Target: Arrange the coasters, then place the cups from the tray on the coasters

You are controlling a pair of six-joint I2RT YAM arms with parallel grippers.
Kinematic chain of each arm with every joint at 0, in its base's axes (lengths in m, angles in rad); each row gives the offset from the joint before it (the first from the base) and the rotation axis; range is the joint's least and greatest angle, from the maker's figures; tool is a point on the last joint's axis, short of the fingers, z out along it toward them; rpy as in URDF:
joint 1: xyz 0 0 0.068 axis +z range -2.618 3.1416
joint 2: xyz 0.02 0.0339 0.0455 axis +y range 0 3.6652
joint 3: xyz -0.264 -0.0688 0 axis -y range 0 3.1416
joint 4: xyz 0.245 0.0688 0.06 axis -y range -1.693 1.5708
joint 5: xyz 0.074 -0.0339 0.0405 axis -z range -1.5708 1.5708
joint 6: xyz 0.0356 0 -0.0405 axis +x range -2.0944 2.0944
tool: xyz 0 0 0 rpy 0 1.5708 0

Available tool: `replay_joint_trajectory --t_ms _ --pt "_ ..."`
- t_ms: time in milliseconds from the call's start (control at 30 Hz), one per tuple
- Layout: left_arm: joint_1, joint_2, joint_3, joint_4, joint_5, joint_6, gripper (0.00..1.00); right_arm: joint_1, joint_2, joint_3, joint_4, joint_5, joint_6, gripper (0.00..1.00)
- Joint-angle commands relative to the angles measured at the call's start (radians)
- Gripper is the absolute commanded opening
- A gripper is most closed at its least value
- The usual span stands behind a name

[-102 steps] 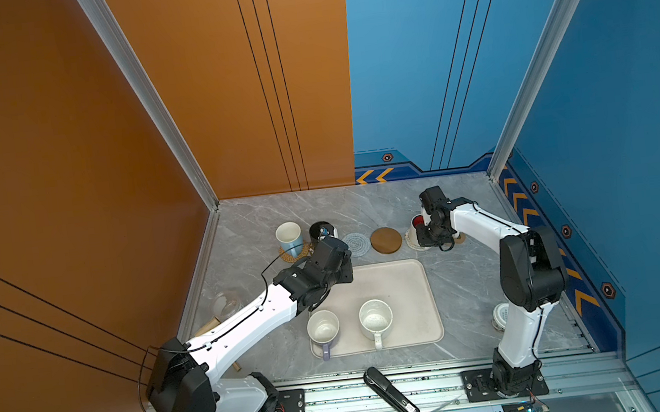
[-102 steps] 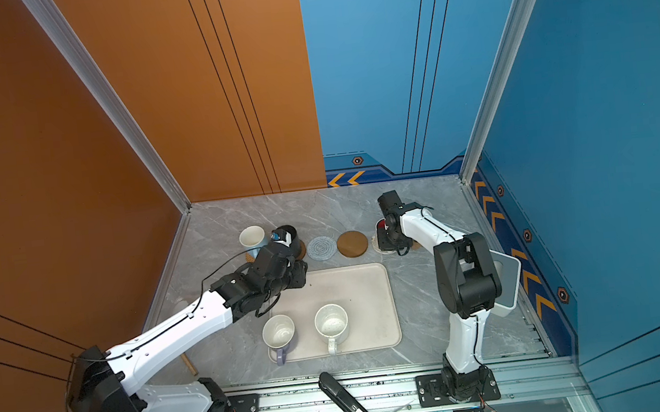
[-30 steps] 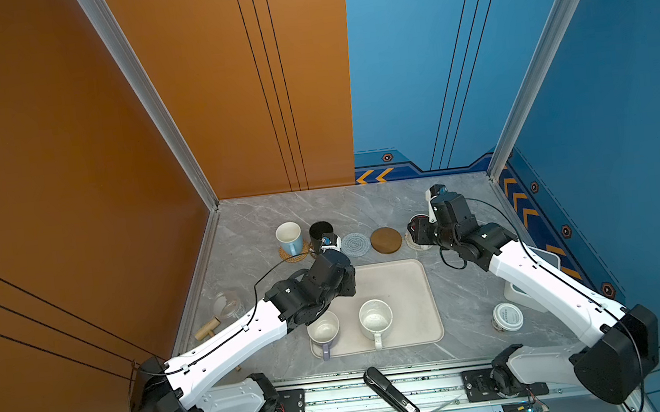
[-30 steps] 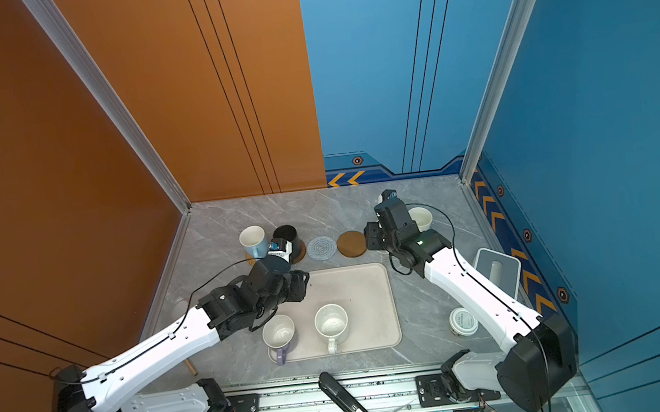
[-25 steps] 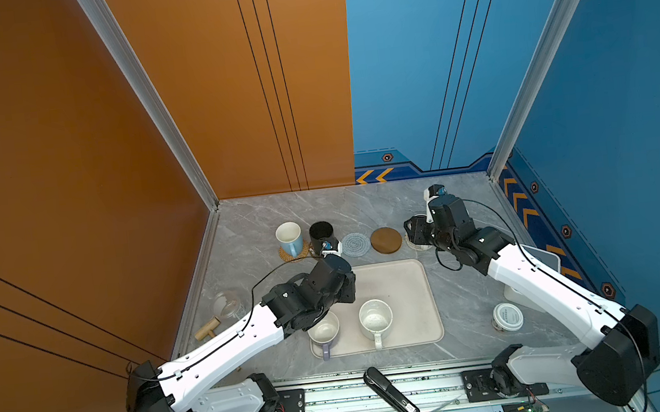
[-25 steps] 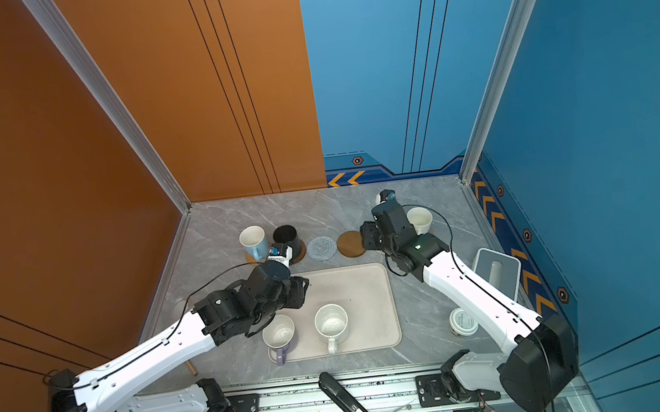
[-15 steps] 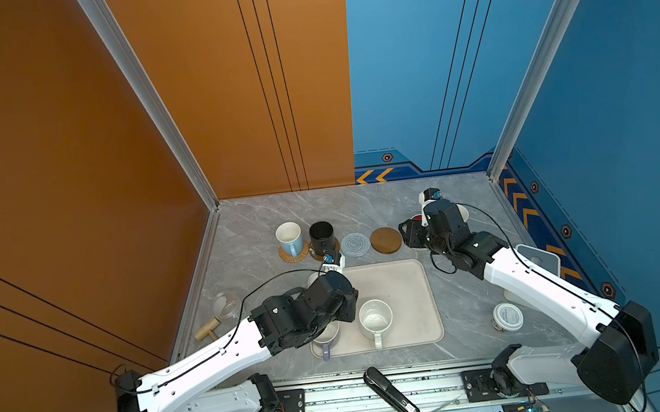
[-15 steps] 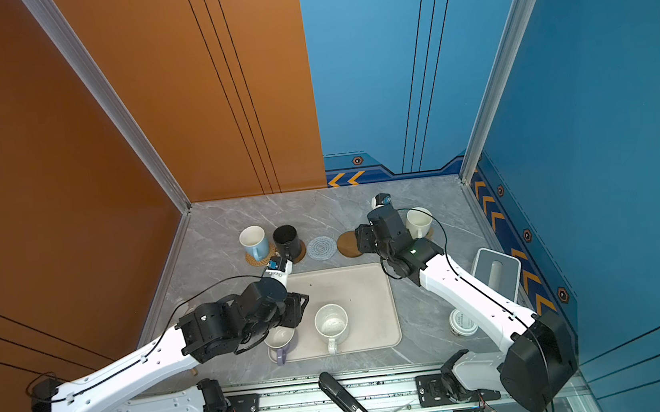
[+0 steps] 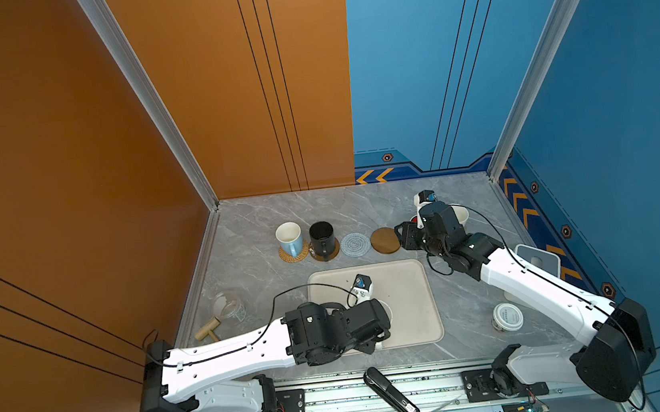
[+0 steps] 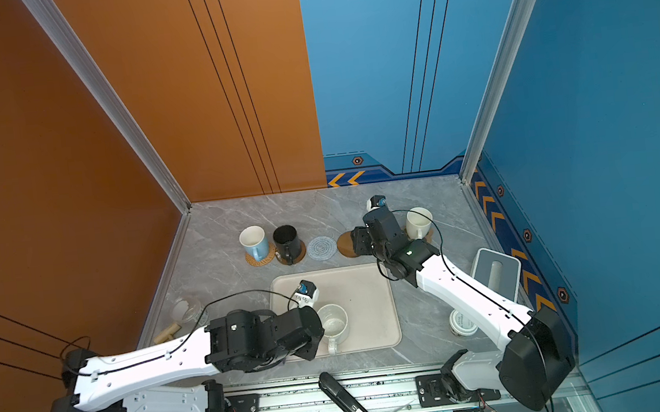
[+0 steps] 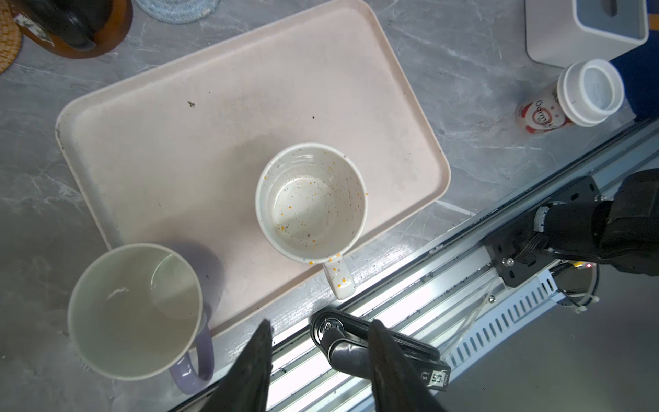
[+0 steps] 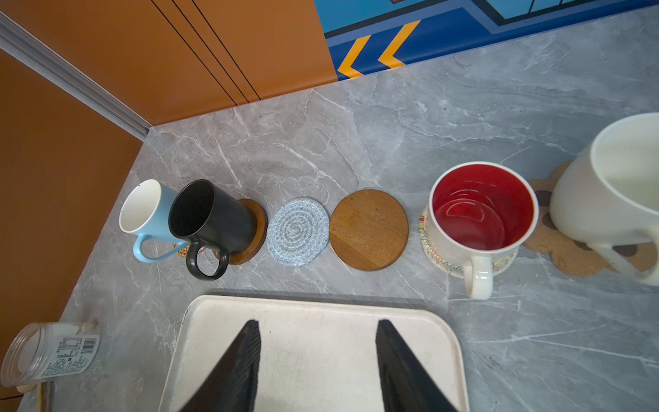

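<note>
The grey-blue crocheted coaster (image 12: 297, 232) and bare wooden coaster (image 12: 369, 230), centre of the right wrist view, appear reserved for the lavender mug (image 11: 135, 310) and speckled mug (image 11: 310, 199), the last 2 on the tray (image 11: 214, 125), lower left wrist view. Left gripper (image 11: 320, 324) and right gripper (image 12: 318, 324): jaws apart, empty, likely set to admit a mug wall.

speckled cup (image 11: 310, 199) and lavender cup (image 11: 133, 310) on tray (image 11: 214, 89), others on coasters (image 12: 369, 228)

You've got a white cup (image 11: 311, 201) flecked orange, a lavender cup (image 11: 135, 310), a cream tray (image 11: 231, 107), a grey-veined bench (image 11: 463, 71).
</note>
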State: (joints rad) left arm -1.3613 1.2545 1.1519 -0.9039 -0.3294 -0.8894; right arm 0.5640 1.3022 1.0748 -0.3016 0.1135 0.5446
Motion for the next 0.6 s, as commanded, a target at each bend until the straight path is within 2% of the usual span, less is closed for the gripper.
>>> replay_joint_trajectory --t_ms 0,233,567 --pt "-0.034 0.058 0.017 -0.058 0.024 -0.062 0.46 0.005 -0.015 -0.016 0.014 0.022 0.005 0.51" --pt "-0.038 0.179 0.030 -0.056 0.050 -0.089 0.52 0.000 -0.035 -0.033 0.012 0.010 0.001 0.51" --pt "-0.010 0.270 0.039 -0.048 0.072 -0.094 0.53 -0.042 -0.067 -0.072 0.016 -0.004 0.003 0.51"
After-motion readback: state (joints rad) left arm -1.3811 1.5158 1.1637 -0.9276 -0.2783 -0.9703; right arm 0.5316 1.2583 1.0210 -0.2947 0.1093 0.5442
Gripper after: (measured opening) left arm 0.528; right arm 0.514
